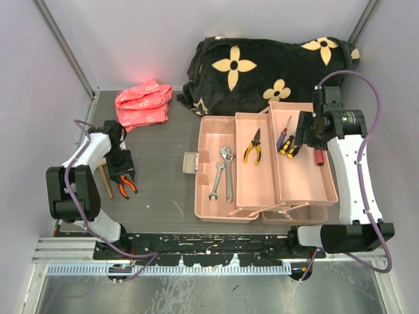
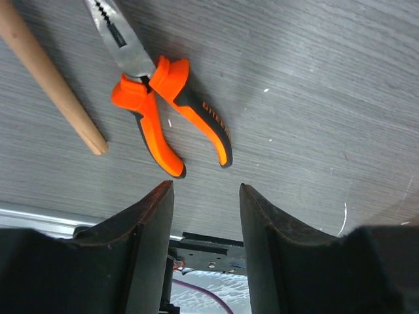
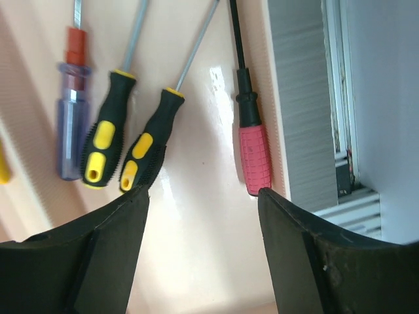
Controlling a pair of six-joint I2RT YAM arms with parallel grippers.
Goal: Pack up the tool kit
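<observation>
1. Well, the toolbox (image 1: pixel 211 140) sits open on the right half of the bench (image 1: pixel 157 176), with its trays fanned out side by side.
2. Its right tray holds the screwdrivers (image 3: pixel 105 144), lying roughly front to back, handles towards the near edge and shafts pointing away. A red-handled screwdriver (image 3: pixel 254 157) lies just beside the tray's right wall.
3. Two wrenches (image 1: pixel 228 173) lie lengthwise in the left compartment, and yellow-handled pliers (image 1: pixel 253 147) lie in the middle tray.
4. Orange pliers (image 2: pixel 152 88) lie out on the bench at the left, nose away and handles nearer, beside a wooden handle (image 2: pixel 52 78).
5. The left arm is folded back on itself, and its left claw (image 2: pixel 206 188) hangs over the pliers' handles, spread and holding nothing.
6. The right arm reaches up past the box, wrist bent inward. Its right claw (image 3: pixel 203 193) is over the screwdriver tray, spread wide and empty.
</observation>
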